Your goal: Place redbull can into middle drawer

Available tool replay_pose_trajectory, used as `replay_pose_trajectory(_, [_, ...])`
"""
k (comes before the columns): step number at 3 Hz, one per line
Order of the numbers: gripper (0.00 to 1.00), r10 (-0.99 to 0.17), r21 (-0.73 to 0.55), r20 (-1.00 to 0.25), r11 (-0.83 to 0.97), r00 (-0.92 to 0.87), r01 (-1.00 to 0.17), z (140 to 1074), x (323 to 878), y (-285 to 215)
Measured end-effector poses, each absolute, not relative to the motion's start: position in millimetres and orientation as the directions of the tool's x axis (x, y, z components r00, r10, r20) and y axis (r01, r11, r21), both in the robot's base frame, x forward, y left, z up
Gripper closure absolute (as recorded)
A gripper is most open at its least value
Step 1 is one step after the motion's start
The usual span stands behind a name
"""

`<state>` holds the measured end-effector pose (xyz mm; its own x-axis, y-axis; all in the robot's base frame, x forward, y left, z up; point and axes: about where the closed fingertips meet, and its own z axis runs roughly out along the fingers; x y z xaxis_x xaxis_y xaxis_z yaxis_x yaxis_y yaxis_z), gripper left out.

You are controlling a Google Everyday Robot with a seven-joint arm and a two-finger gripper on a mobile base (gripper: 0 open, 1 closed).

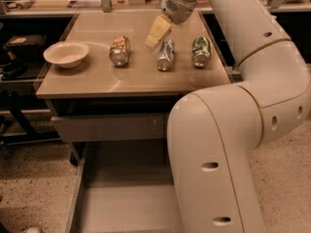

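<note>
Camera view: redbull can (165,55) lies on its side on the tabletop (97,79), between orange-tan can (119,51) and green can (200,52). Gripper (153,39) hangs just up-left of the redbull can, probably lining up a grasp; whether open or closed, cannot tell. Middle drawer (124,208) stands pulled out below the redbull can, ready to receive it.

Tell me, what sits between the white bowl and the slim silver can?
In the camera view, an orange-tan patterned can lies between them, on its side; the tool hovers close to the redbull can.
</note>
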<state>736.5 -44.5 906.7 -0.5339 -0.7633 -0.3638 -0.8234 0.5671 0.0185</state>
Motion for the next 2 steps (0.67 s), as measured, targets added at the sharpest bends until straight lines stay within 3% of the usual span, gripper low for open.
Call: replay_pose_trajectory(2, [0.00, -0.712, 0.062, -0.372, 0.621, -0.596, -0.781, 876.0, 754.5, -70.2])
